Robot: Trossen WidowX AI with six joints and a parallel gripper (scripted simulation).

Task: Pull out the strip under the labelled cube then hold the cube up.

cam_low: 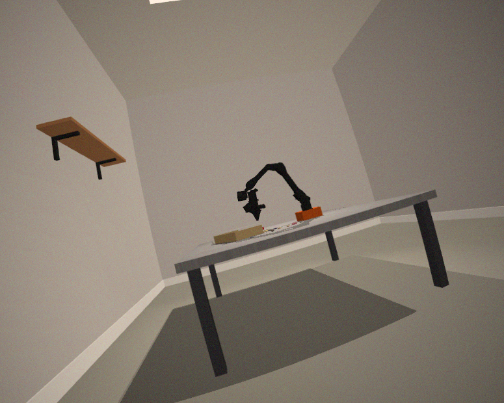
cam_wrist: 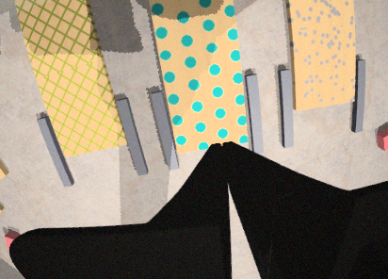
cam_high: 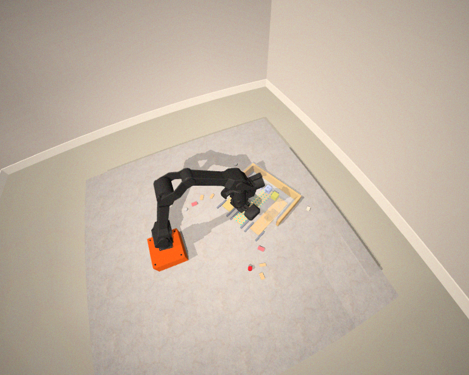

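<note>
My gripper (cam_low: 257,219) (cam_wrist: 221,153) is shut and empty, pointing down above the near end of the teal-dotted strip (cam_high: 240,218) (cam_wrist: 190,62). A crosshatched strip (cam_high: 227,205) (cam_wrist: 85,90) lies to its left in the wrist view, and a grey-speckled strip (cam_high: 262,224) (cam_wrist: 325,57) to its right. A lavender cube (cam_high: 268,188) with a pale mark and a yellow-green cube (cam_high: 275,195) sit near the strips' far ends in the top view. I cannot tell exactly which strip each rests on. The arm hides part of the far area, and the wrist view shows no cube.
A low wooden wall (cam_high: 276,179) (cam_low: 238,234) borders the strips' far side. Grey rails (cam_wrist: 132,137) (cam_wrist: 285,108) flank the near ends. Red blocks (cam_high: 193,204) (cam_high: 261,248), small tan blocks (cam_high: 262,276) and a red cylinder (cam_high: 250,268) lie around.
</note>
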